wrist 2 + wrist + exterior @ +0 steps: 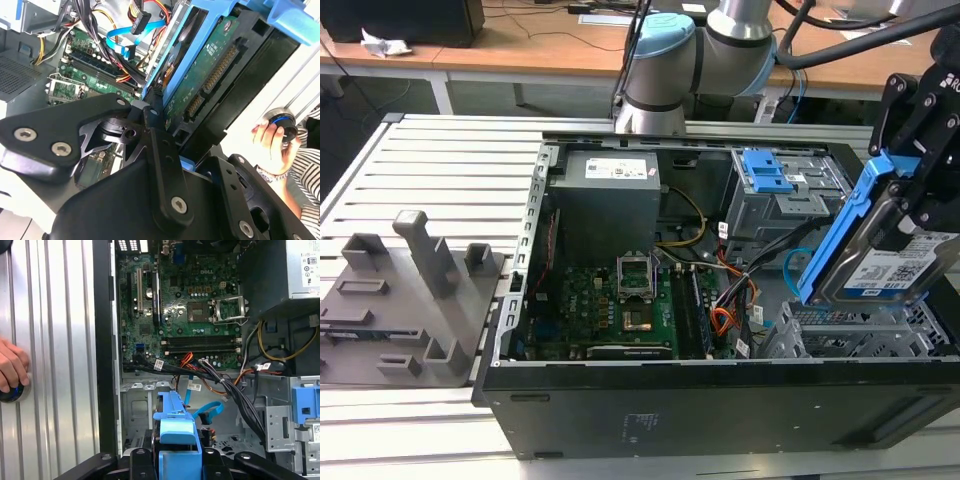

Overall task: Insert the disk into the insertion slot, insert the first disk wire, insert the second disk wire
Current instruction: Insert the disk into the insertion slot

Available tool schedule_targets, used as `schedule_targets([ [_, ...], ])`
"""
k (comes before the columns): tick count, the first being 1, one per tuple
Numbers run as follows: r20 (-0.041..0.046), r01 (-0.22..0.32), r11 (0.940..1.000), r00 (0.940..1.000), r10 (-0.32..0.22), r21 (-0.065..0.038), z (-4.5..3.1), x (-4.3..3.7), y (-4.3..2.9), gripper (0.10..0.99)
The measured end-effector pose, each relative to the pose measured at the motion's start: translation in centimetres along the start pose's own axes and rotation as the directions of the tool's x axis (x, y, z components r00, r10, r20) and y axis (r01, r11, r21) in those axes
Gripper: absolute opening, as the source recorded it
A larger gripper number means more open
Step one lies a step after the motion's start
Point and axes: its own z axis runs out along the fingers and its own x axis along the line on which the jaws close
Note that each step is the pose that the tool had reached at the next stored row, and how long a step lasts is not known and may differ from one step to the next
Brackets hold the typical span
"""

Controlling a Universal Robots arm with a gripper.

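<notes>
A grey slatted table (430, 150) carries everything, with a wooden desk (520, 45) behind it. Far from the gripper, at the exterior view's left, a grey fixture plate (390, 300) with upright blocks lies on the slats. Next comes the open black computer case (720, 410), its motherboard (610, 300) and power supply (605, 195) exposed. Nearer the gripper stand a taller grey cage (785, 200) with a blue latch, an orange-and-black wire bundle (723, 322) and the second disk wire (794, 262), a light blue loop just beside the disk's lower edge.

The arm (665, 70) rises behind the case and reaches across to the exterior view's right. There the gripper (912, 185) is clamped on the upper end of the disk (890, 265). The disk hangs steeply tilted in its blue caddy, its lower end just over the insertion slot (850, 338), which sits directly beneath the gripper. Whether disk and slot touch, I cannot tell.

In the second wrist view the gripper's black body hides much of the disk's green circuit-board side. Beyond it a person's hand (267, 142) holds a round black-and-blue knob (281, 122). In the exterior view the gripper's far side is cut off by the frame edge.
</notes>
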Motion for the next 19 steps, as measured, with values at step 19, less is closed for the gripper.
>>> schedule_targets([
  [19, 0.0001, 0.0, 1.0, 1.0, 0.0, 0.0, 2.23, 0.43, 0.01, 0.361],
])
